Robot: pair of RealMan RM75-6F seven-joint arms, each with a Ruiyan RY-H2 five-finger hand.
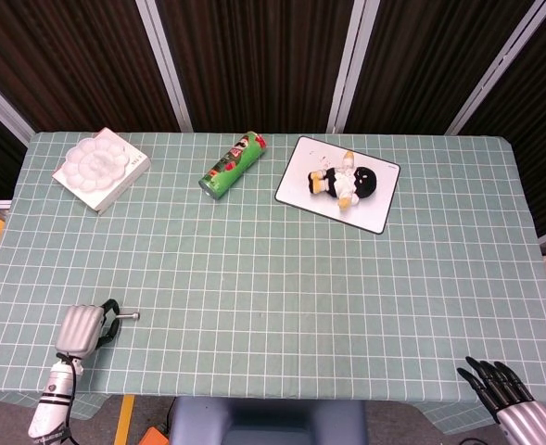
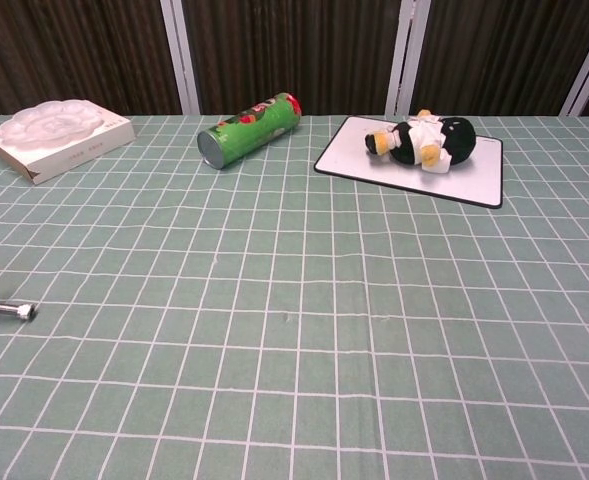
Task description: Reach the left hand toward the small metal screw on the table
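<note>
While catalogued by size, listed as follows. Table (image 1: 282, 278): green gridded cloth, bearing all items. Whiteboard (image 1: 379, 190), far centre-right, with plush toy (image 1: 344, 181) lying on it. Paint palette (image 1: 95, 164) on its box, far left. Snack can (image 1: 233, 164), on its side, far centre. Left hand (image 1: 81, 328): near-left corner, fingers curled around the screw, pinching it. Right hand (image 1: 500, 389): off the near-right edge, fingers spread, holding nothing. Small metal screw (image 1: 129, 316): near-left, held in the left fingers, inner end at the left fingertips, head pointing right. Step judged: reach complete.
</note>
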